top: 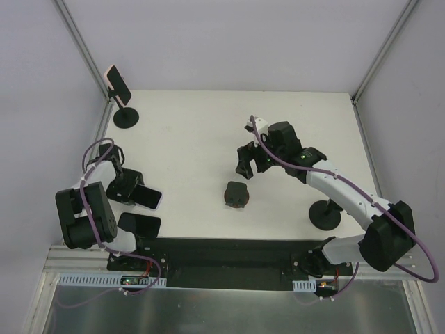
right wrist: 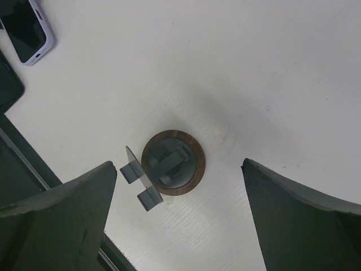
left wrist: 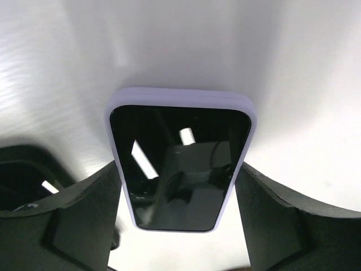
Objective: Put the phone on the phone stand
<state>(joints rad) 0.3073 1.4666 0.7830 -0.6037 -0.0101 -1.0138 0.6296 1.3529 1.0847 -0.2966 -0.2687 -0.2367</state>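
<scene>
Your phone (left wrist: 179,164), dark screen up in a lavender case, sat at the left of the worktop (top: 195,132); your phone stand (right wrist: 172,164), round, brown-rimmed, with a grey cradle, stood near the middle, well apart.

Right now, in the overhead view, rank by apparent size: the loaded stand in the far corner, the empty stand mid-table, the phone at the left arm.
1. Loaded stand, phone included: clearly largest.
2. Empty stand and phone look about alike; the phone is partly hidden by the left jaws, so no ranking.
</scene>
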